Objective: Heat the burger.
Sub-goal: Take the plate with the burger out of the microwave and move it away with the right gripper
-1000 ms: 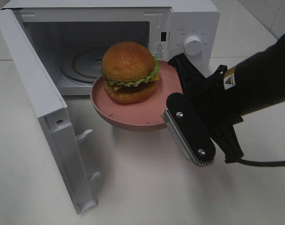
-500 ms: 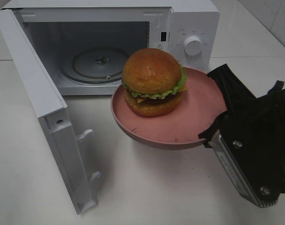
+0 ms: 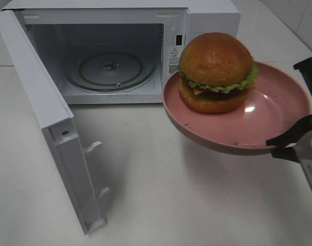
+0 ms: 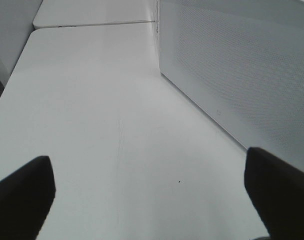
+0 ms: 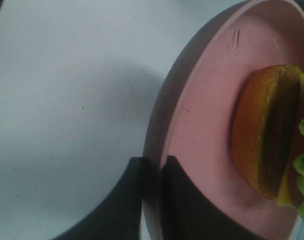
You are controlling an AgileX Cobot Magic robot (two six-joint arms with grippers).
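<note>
The burger (image 3: 216, 72), with its brown bun, green lettuce and dark patty, sits on a pink plate (image 3: 278, 105). My right gripper (image 3: 298, 139) is shut on the plate's near right rim and holds it in the air, right of the open microwave (image 3: 212, 20). In the right wrist view the gripper (image 5: 152, 197) pinches the plate's rim (image 5: 201, 125) between its two fingers, with the burger (image 5: 271, 135) beyond. My left gripper (image 4: 152, 200) is open and empty, low over the table beside the microwave's side wall (image 4: 241, 65). It does not show in the exterior high view.
The microwave's door (image 3: 38, 102) is swung wide open to the left. The glass turntable (image 3: 109, 66) inside carries nothing. The white table (image 3: 171, 195) stretches in front.
My right gripper has carried the plate and burger to the right and upward, from in front of the microwave's opening to in front of its control panel.
</note>
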